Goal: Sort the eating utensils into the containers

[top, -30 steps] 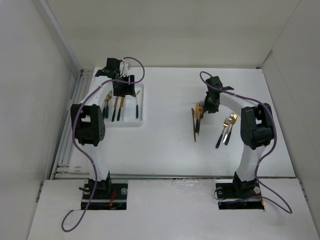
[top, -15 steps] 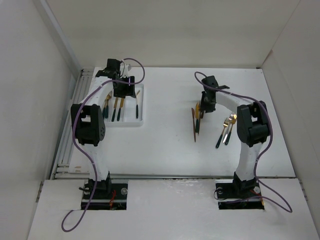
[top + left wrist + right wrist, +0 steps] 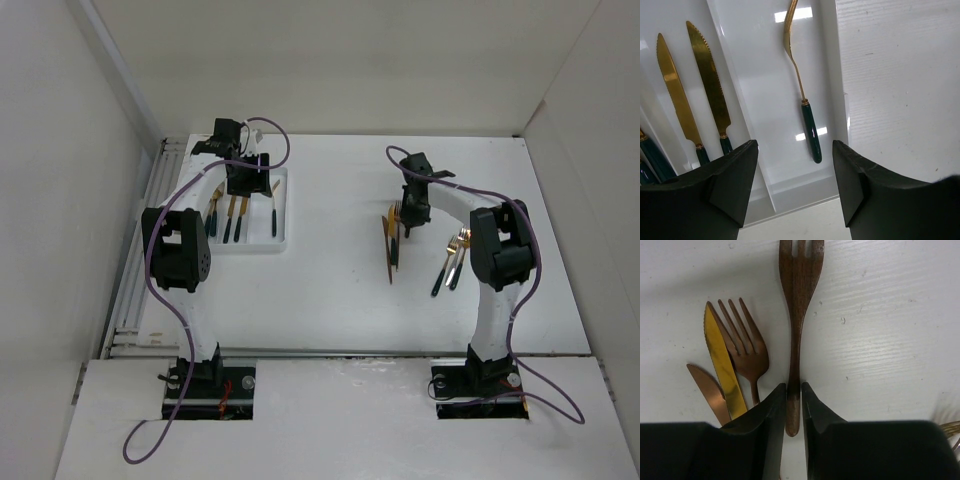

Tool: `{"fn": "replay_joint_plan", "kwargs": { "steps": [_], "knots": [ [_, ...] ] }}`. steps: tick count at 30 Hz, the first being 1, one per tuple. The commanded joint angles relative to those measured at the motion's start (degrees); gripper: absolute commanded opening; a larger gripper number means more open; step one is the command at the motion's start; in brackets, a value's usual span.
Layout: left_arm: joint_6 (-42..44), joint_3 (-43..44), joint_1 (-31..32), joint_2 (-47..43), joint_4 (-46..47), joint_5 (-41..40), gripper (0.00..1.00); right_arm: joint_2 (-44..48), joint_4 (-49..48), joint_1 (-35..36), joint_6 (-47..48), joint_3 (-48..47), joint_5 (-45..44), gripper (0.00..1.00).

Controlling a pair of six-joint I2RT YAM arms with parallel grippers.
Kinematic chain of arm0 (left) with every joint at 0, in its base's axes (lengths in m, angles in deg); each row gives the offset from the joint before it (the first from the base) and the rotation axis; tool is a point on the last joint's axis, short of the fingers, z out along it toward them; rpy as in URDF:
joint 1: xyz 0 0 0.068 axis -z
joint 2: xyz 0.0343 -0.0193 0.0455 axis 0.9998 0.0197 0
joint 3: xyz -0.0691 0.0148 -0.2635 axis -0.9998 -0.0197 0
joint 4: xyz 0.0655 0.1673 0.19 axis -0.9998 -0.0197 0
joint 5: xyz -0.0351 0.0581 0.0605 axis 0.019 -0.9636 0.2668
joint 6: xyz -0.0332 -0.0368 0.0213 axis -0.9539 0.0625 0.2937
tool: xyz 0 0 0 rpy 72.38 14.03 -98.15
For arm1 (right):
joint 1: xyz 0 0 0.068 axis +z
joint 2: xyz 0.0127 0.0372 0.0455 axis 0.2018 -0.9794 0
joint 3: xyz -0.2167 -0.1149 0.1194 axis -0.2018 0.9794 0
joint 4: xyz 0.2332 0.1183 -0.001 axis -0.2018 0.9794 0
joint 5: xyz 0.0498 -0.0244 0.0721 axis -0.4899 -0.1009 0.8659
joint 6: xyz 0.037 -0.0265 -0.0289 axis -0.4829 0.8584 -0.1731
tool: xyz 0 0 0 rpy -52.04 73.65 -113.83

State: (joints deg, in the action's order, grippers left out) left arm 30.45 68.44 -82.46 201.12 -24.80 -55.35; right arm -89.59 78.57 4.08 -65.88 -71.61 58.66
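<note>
The right tool [image 3: 793, 387] was clamped on the tail end of a fork's slim handle, one finger on each side. The fork's long axis ran straight out from the tool, tines pointing toward the far wall; whether it rested on the white worktop [image 3: 880, 340] or hung just clear of it could not be told. Just to its left lay a second fork [image 3: 747, 347], a gold serrated knife [image 3: 724, 365] and a coppery knife [image 3: 707, 390], fanned slightly, heads pointing the same way. Three more utensils [image 3: 450, 262] lay well apart to the right, slanted, gold heads toward the far right. The left tool [image 3: 795, 145] hung over the far end of the white tray [image 3: 830, 50] with its fingers apart, gripping nothing. A lone fork [image 3: 802, 90] lay in the right compartment and two knives [image 3: 707, 85] in the middle one. All lay lengthwise, heads far and dark handles near. Plain white walls [image 3: 350, 60] enclosed the worktop on three sides.
</note>
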Motion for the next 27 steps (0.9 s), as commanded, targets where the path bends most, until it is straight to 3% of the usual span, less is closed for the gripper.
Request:
{"fn": "replay_joint_plan", "kwargs": {
  "steps": [1,6,12,16,17,23,27],
  "knots": [
    [0.62,-0.28,0.18,-2.66,-0.47,0.14,0.58,-0.14,3.75,-0.35,-0.29,-1.54,-1.39,0.23],
    [0.62,0.25,0.18,-2.66,-0.47,0.14,0.58,2.31,5.08,-1.58,-0.29,3.18,0.10,0.01],
    [0.62,0.25,0.18,-2.66,-0.47,0.14,0.58,10.22,4.46,-1.58,-0.91,13.04,6.86,0.00],
    [0.62,0.25,0.18,-2.66,-0.47,0.14,0.58,12.42,3.93,-1.58,-0.91,16.31,7.58,0.28],
    [0.62,0.25,0.18,-2.13,-0.47,0.14,0.58,11.81,4.45,-1.58,-0.91,15.09,7.05,0.30],
    [0.62,1.39,0.18,-2.13,-0.47,0.14,0.58,4.79,6.74,-2.28,1.02,7.00,4.16,0.30],
    [0.62,0.78,0.18,-2.74,-0.47,-0.91,0.58,3.55,7.36,-2.28,0.42,6.38,2.74,0.26]
  ]
}}
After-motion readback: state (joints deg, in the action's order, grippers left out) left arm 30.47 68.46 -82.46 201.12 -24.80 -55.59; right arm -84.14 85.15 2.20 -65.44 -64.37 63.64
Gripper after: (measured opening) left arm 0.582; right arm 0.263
